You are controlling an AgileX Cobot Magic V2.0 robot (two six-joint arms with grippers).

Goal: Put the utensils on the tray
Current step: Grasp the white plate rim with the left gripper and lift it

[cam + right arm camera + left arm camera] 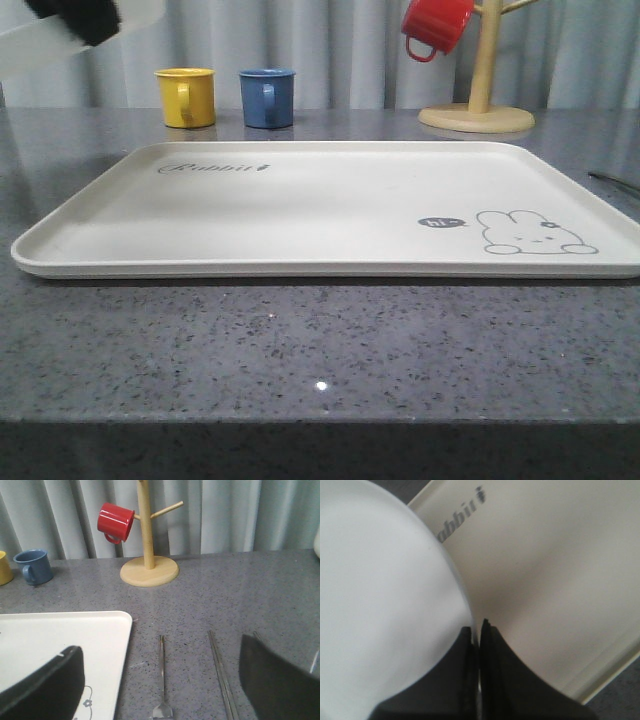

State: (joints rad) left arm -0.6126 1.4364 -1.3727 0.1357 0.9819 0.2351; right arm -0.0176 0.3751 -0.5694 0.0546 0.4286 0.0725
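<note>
Two black fingers (492, 650) of the left gripper (479, 645) are pressed nearly together, pinching the rim of the white plate (380, 605); we see it held above the tray's (600, 675) corner nr the "Rabbit" script (460, 517). From the front, the left gripper (75, 20) and plate (30, 45) sit high at far left, well clear of the tray (300, 265), plate tilted. Right gripper (160, 680): fingers (45, 687) spread wide, holding nothing, hovering over the table (240, 590) just beside the tray's right edge (122, 645), w/ the fork (162, 675) and chopsticks (220, 675) lying on the table between its fingers. The spoon we cannot pick out for certain.

Risk, as we judge it: the thin edge-pinch gives little hold, so the tilted plate may slip or swing if lowered fast; releasing it from height would let it clatter or slide across the smooth tray. The flat chopsticks lie flush on the stone, so the right fingers may scrape or push them instead of gripping.

Pose: left arm raised, reaching inward over the tray corner; right arm low, wrist pointing fwd toward the mug tree (147, 555) w/ the red cup (116, 522)
</note>
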